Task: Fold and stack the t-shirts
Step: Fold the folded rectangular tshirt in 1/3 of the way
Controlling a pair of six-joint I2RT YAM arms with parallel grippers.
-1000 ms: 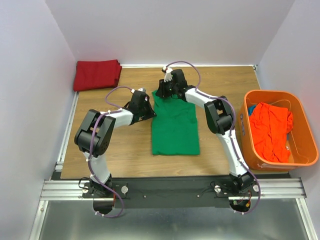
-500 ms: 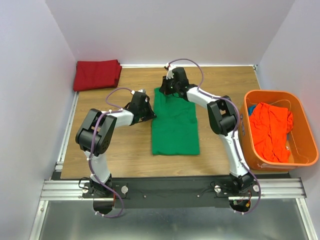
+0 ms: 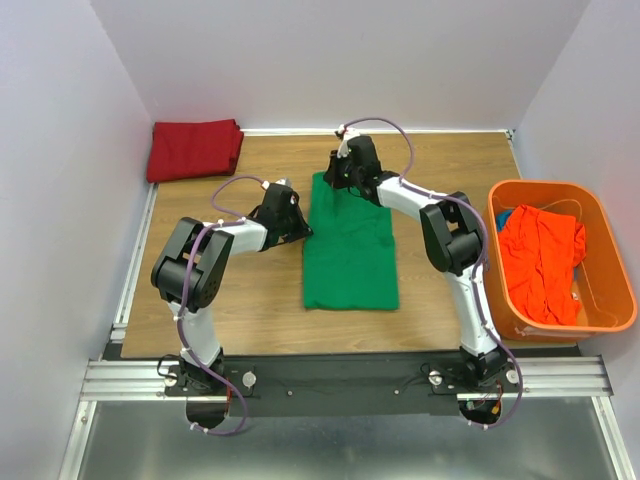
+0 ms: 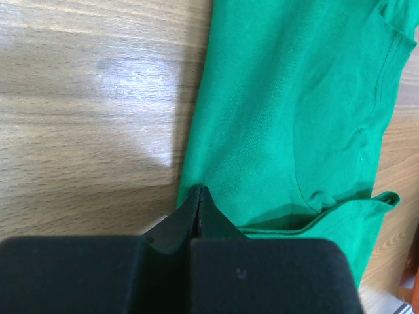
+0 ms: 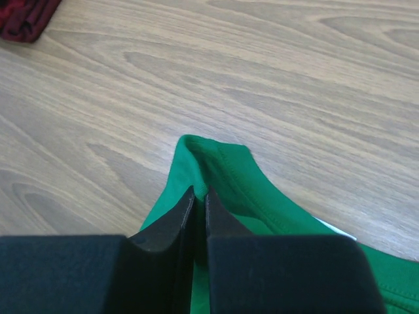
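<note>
The green t-shirt [image 3: 350, 250] lies on the wooden table as a long folded strip. My right gripper [image 3: 335, 178] is shut on its far top edge, and the cloth [image 5: 216, 157] rises into the jaws [image 5: 200, 193]. My left gripper [image 3: 303, 228] is shut, with its tips [image 4: 199, 191] at the shirt's left edge [image 4: 288, 98]; I see no cloth between them. The dark red t-shirt [image 3: 195, 148] lies folded at the far left corner, and its corner also shows in the right wrist view [image 5: 23, 16]. The orange-red t-shirt [image 3: 540, 260] lies crumpled in the basket.
The orange plastic basket [image 3: 560, 187] stands at the right edge of the table, with something blue [image 3: 505, 217] under the shirt. White walls close in the table on three sides. The arms' base rail [image 3: 350, 375] runs along the near edge.
My right gripper has moved away from me and slightly right with the shirt's top edge, drawing the cloth out longer. My left gripper has stayed in place.
</note>
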